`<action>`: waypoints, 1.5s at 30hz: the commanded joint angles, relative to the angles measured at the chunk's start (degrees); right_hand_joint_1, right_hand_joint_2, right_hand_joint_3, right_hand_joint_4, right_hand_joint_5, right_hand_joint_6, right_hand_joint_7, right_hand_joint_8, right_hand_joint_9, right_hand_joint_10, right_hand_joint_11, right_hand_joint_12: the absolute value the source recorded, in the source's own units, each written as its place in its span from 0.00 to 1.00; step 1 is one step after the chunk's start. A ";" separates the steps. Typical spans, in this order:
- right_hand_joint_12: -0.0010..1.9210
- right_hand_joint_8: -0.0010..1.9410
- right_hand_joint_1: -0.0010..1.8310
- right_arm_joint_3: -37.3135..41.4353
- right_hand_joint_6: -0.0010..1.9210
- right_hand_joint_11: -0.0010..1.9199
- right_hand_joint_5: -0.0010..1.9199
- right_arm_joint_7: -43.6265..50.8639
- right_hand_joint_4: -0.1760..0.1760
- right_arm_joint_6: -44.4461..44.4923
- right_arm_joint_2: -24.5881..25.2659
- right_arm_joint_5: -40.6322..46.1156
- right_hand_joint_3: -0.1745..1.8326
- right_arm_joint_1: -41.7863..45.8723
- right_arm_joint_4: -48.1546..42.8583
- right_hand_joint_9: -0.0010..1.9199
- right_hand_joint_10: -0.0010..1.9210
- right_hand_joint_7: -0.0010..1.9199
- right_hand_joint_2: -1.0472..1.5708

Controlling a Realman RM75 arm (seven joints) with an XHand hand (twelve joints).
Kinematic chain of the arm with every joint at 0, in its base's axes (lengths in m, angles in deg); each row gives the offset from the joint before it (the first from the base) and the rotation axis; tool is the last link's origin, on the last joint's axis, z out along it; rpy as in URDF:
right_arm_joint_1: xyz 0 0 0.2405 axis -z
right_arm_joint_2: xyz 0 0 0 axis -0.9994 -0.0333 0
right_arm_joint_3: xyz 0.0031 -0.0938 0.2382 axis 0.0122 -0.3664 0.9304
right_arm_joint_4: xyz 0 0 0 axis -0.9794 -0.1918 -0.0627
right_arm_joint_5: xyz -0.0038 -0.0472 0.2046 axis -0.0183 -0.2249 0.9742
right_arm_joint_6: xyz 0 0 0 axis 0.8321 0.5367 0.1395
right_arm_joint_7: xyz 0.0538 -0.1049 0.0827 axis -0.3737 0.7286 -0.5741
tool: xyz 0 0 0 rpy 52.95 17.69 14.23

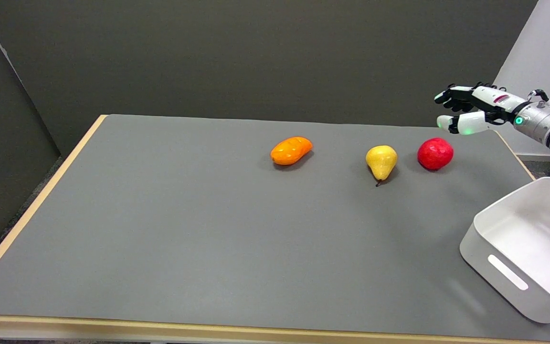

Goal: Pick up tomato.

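Note:
A red tomato [435,153] lies on the grey table [184,229] toward the far right. My right hand [468,110] hangs in the air above and slightly right of it, apart from it. The fingers are stretched out to the left and spread, with nothing between them. The white arm reaches in from the right edge.
A yellow pear [381,162] lies just left of the tomato, and an orange fruit [291,150] lies farther left. A white bin [533,248] stands at the near right corner. The table's far edge runs close behind the tomato.

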 commanded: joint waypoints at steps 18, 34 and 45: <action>0.65 0.23 0.23 -10.64 0.28 0.08 0.14 1.28 0.68 -2.62 5.04 0.00 0.57 -10.09 -3.73 0.16 0.41 0.19 0.64; 0.65 0.23 0.23 -23.82 0.28 0.08 0.14 1.28 0.67 -4.51 7.12 0.00 0.57 -22.53 -9.93 0.16 0.41 0.19 0.64; 0.65 0.23 0.23 -33.50 0.29 0.07 0.14 0.80 0.67 -4.48 9.72 0.00 0.57 -28.86 -17.83 0.16 0.41 0.19 0.64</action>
